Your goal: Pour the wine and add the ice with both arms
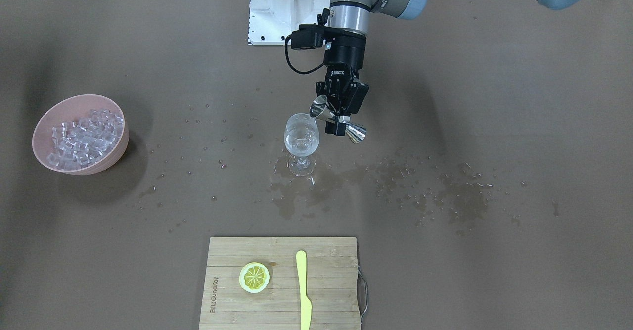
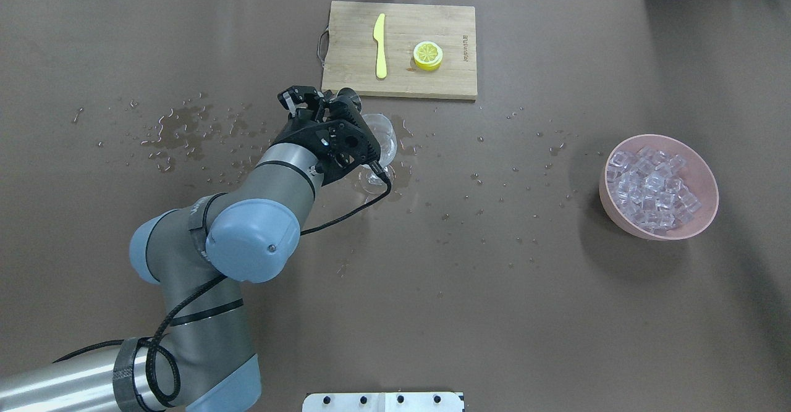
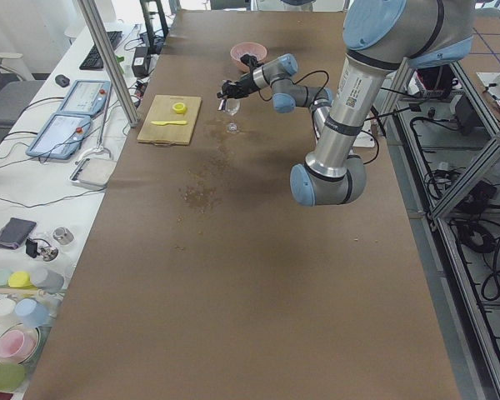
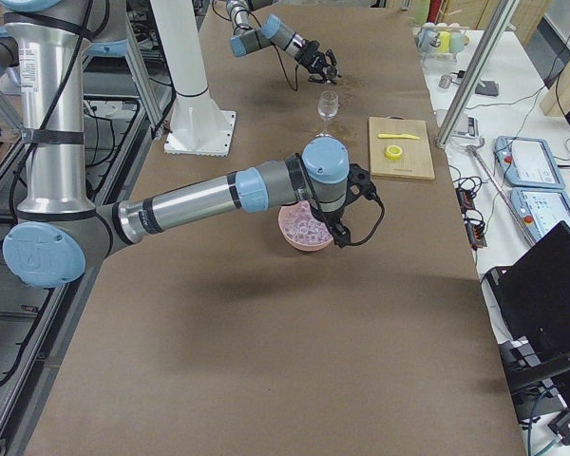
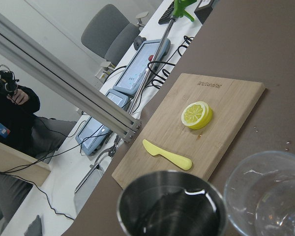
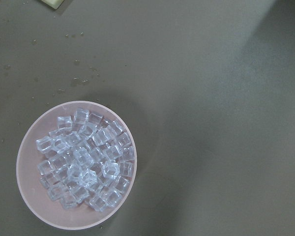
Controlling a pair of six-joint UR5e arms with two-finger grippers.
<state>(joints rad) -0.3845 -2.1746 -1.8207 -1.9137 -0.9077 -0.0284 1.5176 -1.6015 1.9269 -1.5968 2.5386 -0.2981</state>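
- The left gripper [image 1: 338, 121] is clamped tight on the thin middle of a shiny metal measuring cup [image 1: 357, 132], which has a small cup at each end.
- The measuring cup is tipped on a slant. One end is just beside the rim of the wine glass [image 1: 301, 132], on the robot's left. Whether they touch cannot be told.
- The wine glass stands upright near the middle of the brown table [image 1: 494, 97], on a wet patch [image 1: 296, 196].
- The wine [image 1: 301, 148] is clear like water and hard to see. A little seems to sit low in the wine glass.
- More drops and puddles [image 1: 460, 196] lie on the table toward the robot's left.
- The ice [image 1: 84, 134] is a heap of small clear cubes in a pink bowl [image 1: 122, 144]. The pink bowl sits well apart from the wine glass, on the robot's right.
- The right gripper [image 4: 339, 233] hangs over the pink bowl and points down. It shows only from the side, but its fingers are wide apart.
- The right wrist camera looks straight down on the ice.
- A wooden board [image 1: 331, 295] lies at the table edge far from the robot. On it are a yellow lemon slice [image 1: 254, 277] and a yellow knife [image 1: 303, 290], side by side and not touching.
- A person in a dark top [image 5: 10, 113] is beyond the table in the left wrist view.
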